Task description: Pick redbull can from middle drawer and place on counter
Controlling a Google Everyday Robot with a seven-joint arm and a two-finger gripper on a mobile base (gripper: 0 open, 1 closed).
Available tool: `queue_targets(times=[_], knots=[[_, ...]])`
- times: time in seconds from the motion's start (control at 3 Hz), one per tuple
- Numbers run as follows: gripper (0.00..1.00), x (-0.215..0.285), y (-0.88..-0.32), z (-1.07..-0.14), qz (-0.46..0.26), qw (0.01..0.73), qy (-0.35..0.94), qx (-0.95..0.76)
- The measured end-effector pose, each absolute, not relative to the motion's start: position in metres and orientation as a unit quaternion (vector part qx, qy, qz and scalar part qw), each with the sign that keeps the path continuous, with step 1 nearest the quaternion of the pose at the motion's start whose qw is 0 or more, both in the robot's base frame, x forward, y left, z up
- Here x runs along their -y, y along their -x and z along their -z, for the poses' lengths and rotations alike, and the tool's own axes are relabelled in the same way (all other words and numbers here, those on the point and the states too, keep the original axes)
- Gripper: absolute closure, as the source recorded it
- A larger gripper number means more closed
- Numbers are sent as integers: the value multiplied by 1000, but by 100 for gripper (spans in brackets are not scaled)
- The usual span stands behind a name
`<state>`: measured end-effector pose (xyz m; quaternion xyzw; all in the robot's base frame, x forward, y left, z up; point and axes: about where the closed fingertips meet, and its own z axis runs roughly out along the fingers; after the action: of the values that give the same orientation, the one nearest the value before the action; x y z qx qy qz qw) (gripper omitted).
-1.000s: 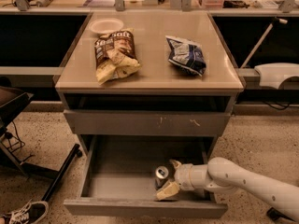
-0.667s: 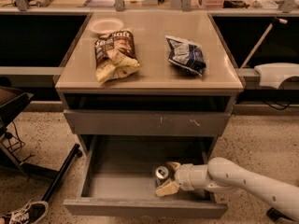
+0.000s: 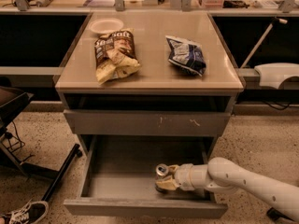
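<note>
1. Room: I see a speckled stone floor [image 3: 42, 134] around a grey cabinet. A long cluttered ledge [image 3: 70, 3] with metal posts runs along the back.
2. Surface: the counter [image 3: 154, 38] is a glossy tan rectangle with rounded edges. On it lie a brown chip bag [image 3: 114, 52] at left and a blue chip bag [image 3: 186, 55] at right, well apart. A pale paper plate [image 3: 106, 25] sits just behind the brown bag.
3. Below the counter is a shut grey drawer front [image 3: 117, 122] bearing whitish scratches. Under it the middle drawer [image 3: 121, 171] is pulled out, showing a flat grey floor and low side walls.
4. Surroundings: a black stand leg [image 3: 60, 171] slants across the floor at left. A sneaker [image 3: 23, 213] lies at the lower left corner.
5. Task object: the redbull can [image 3: 162, 170] stands in the middle drawer, right of centre and near its front panel. It is small and slim, with a shiny silver top; its sides are dark and partly hidden.
6. Orientation: the can's long axis is vertical, with the silver top facing up.
7. End effector: the gripper [image 3: 163, 177] reaches into the drawer from the right on a white arm [image 3: 243, 183]. Its tan fingers [image 3: 169, 185] are closing on the can, one behind it and one crossing the front of its body.
</note>
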<state>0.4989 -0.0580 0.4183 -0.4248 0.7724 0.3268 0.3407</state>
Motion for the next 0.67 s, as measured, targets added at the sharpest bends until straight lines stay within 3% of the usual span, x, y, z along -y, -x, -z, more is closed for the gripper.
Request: queue_targets(times=[0.33, 0.67], knots=[[88, 61, -497, -422, -321, 343, 426, -774], [100, 63, -493, -463, -296, 364, 441, -765]])
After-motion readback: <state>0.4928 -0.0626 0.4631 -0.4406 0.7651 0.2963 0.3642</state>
